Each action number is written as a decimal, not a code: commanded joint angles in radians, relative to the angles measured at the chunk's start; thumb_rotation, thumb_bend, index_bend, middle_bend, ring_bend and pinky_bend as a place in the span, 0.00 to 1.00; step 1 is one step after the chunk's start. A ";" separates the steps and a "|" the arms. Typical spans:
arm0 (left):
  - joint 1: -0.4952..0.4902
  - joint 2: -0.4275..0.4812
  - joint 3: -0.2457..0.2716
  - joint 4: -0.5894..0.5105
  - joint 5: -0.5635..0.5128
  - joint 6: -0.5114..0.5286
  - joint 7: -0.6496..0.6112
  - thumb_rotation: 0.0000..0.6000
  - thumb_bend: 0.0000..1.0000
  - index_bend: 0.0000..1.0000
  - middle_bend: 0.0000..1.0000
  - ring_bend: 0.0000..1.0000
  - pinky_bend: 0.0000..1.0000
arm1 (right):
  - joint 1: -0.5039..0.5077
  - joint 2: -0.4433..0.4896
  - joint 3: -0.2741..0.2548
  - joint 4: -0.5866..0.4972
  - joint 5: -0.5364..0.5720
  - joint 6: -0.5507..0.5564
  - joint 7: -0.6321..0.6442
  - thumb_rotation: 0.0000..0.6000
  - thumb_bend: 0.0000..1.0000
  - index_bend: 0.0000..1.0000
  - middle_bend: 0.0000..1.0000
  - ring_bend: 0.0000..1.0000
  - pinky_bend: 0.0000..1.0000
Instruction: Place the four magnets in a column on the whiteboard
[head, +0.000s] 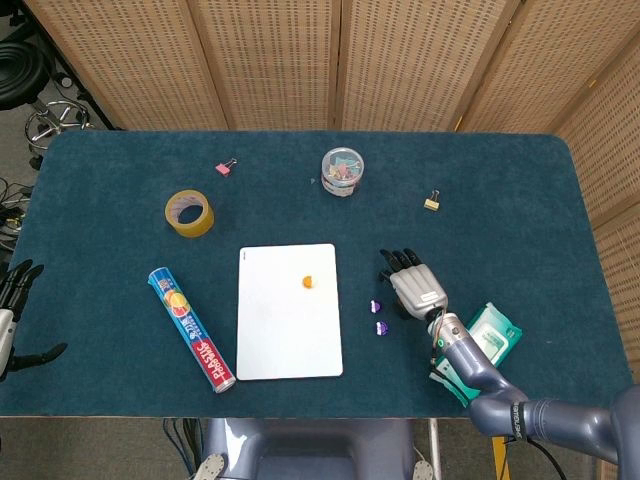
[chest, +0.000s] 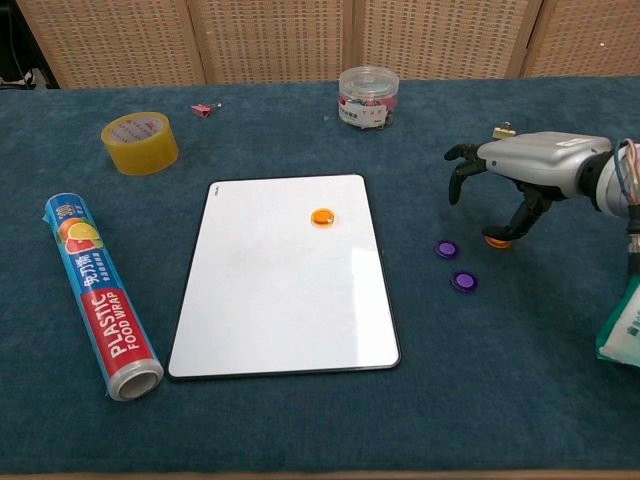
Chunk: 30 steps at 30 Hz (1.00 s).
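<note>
The whiteboard (head: 289, 330) (chest: 270, 300) lies flat at the middle of the table. One orange magnet (head: 308, 282) (chest: 321, 216) sits on its upper right part. Two purple magnets (chest: 447, 249) (chest: 463, 281) lie on the cloth just right of the board, also seen in the head view (head: 376, 305) (head: 381, 327). A second orange magnet (chest: 495, 240) lies further right. My right hand (head: 415, 286) (chest: 525, 165) hovers over it with fingers spread downward, one fingertip at the magnet's edge, holding nothing. My left hand (head: 14, 300) shows at the far left edge, off the table, fingers apart.
A yellow tape roll (chest: 140, 142) and a plastic wrap roll (chest: 100, 295) lie left of the board. A clear jar of clips (chest: 368, 96) stands behind it. Binder clips (chest: 203, 109) (chest: 503, 131) lie at the back. A green wipes pack (head: 485, 338) lies at the right.
</note>
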 joint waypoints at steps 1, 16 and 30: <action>0.001 0.000 -0.001 0.001 -0.001 0.001 -0.002 1.00 0.00 0.00 0.00 0.00 0.00 | -0.010 -0.017 -0.006 0.038 -0.008 -0.012 0.012 1.00 0.39 0.30 0.00 0.00 0.00; -0.002 -0.004 0.000 0.000 -0.004 -0.003 0.007 1.00 0.00 0.00 0.00 0.00 0.00 | -0.049 -0.036 0.003 0.089 -0.069 -0.013 0.080 1.00 0.26 0.34 0.00 0.00 0.00; -0.003 -0.007 0.000 -0.001 -0.008 -0.004 0.011 1.00 0.00 0.00 0.00 0.00 0.00 | -0.059 -0.045 0.019 0.126 -0.040 -0.051 0.081 1.00 0.26 0.41 0.00 0.00 0.00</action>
